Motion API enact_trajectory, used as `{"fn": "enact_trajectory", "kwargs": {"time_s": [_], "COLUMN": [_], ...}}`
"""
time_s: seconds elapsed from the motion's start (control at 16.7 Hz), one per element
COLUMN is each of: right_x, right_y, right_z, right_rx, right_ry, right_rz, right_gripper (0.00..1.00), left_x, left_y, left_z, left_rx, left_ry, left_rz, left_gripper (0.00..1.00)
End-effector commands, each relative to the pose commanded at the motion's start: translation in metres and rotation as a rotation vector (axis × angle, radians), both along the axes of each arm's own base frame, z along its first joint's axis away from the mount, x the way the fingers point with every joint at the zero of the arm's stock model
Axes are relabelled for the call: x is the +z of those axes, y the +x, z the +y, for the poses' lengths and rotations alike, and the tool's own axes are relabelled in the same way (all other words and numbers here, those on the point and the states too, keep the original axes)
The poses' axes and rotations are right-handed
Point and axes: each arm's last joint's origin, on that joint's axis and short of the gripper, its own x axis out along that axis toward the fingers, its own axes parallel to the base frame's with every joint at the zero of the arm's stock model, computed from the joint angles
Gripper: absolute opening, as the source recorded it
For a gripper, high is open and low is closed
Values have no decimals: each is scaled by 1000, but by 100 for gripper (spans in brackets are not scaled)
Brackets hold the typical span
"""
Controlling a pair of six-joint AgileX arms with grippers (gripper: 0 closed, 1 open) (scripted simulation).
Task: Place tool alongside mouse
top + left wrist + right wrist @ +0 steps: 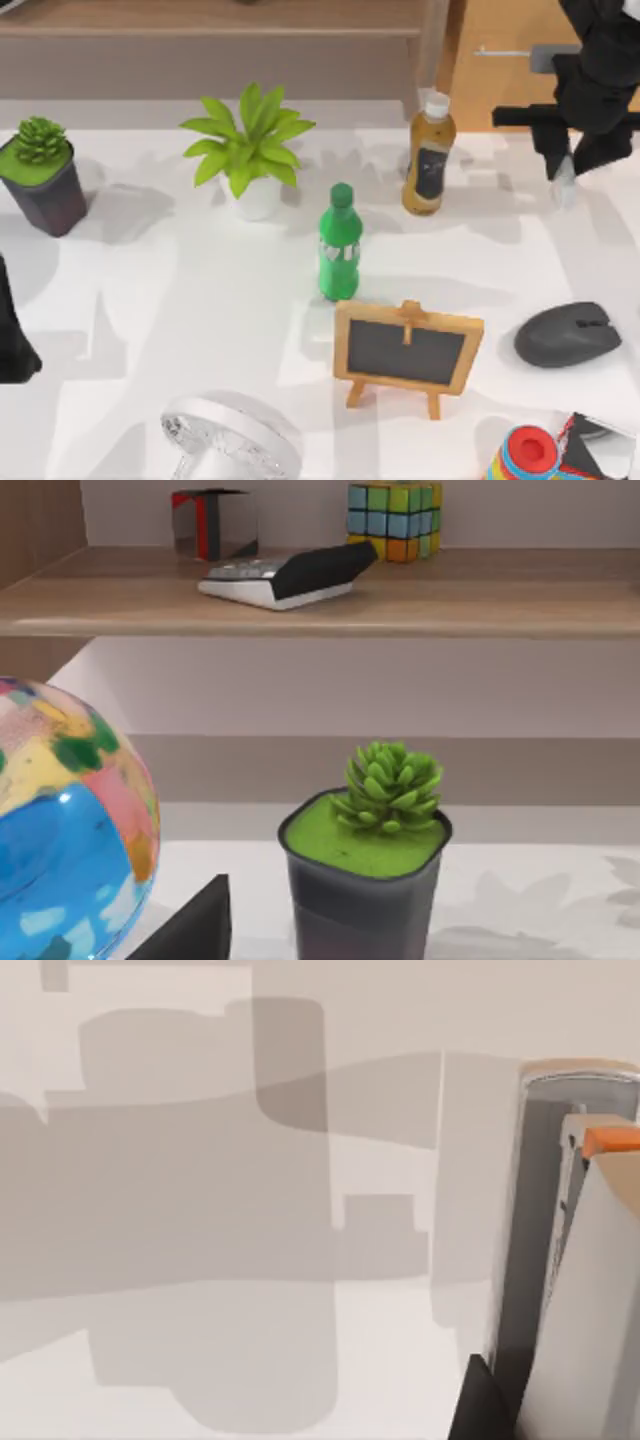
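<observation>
A: The right gripper (566,180) is in the upper right of the top view. It holds a pale, narrow tool (585,1290) with an orange tip; the right wrist view shows the tool close along the finger. What tool it is cannot be told.

B: And the mouse (568,334)?

A: At the lower right of the frame, on the white table (200,290), well below the gripper. The arm should probably bring the tool down just beside the mouse without touching it, and keep away from the small chalkboard (407,353).

B: The left arm?

A: Parked at the left edge; its fingers cannot be told. Behind the table stands a wooden shelf (420,595) with a calculator (285,576) and a colour cube (396,520).
</observation>
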Motion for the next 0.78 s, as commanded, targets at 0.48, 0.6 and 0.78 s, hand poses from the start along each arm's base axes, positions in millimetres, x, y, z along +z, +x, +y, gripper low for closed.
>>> {"fn": "enact_trajectory", "kwargs": {"time_s": [0.48, 0.6, 0.78], "right_x": [-28, -28, -28], "right_y": [-5, -5, -5], "right_z": [14, 14, 14], "right_rx": [30, 30, 30], "right_ry": [-6, -6, -6], "right_rz": [63, 63, 63], "right_gripper": [0, 0, 23], "left_x": [0, 0, 0], "left_y": [0, 0, 0], "left_z": [0, 0, 0], "left_rx": [0, 0, 0], "left_ry": [0, 0, 0], "left_rz": [0, 0, 0], "left_gripper": [100, 100, 100]}}
